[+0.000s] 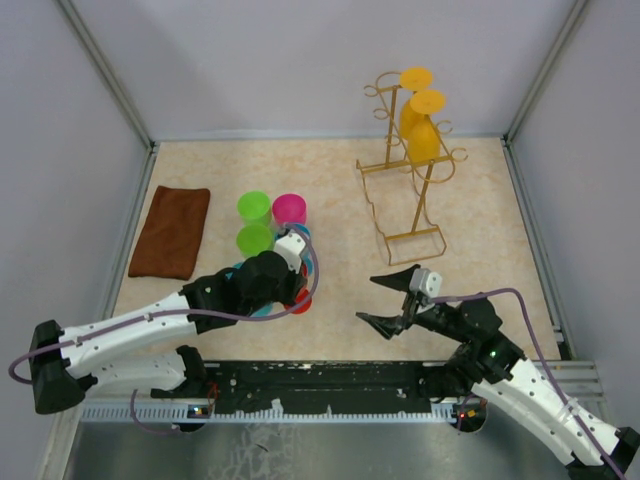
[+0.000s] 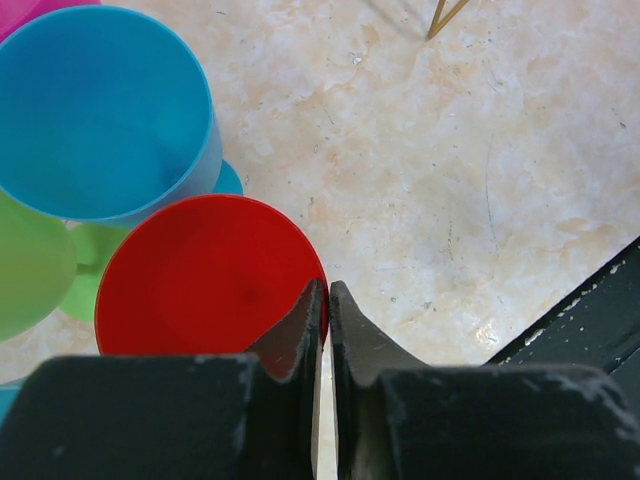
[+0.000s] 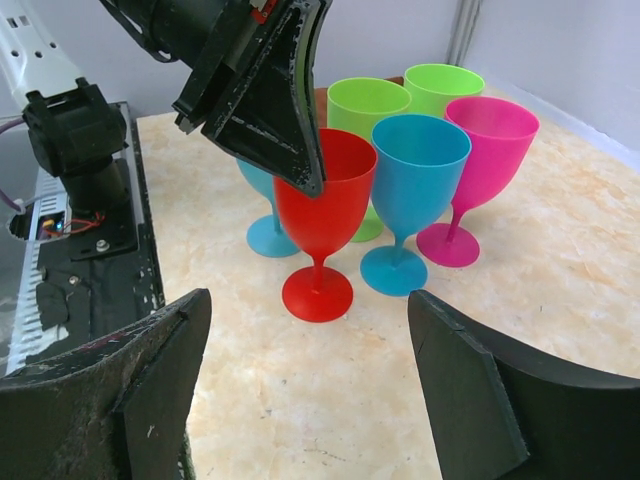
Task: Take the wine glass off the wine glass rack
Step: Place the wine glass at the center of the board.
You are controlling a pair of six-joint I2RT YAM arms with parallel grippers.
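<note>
L pincer [image 2: 325, 300] nips rim of red plastic wine glass [image 2: 200, 275]; R pincer [image 3: 305, 310] open, empty. Risk: skewed release topples it onto blue plastic goblet [image 2: 95, 105] ahead-left.

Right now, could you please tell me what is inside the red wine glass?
The red wine glass looks empty. The left gripper, closed on its near rim, hides a little of the bowl there.

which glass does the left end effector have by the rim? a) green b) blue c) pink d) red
d: the left end effector has its fingers closed on the rim of the red glass, while the other glasses stand untouched behind it.
</note>
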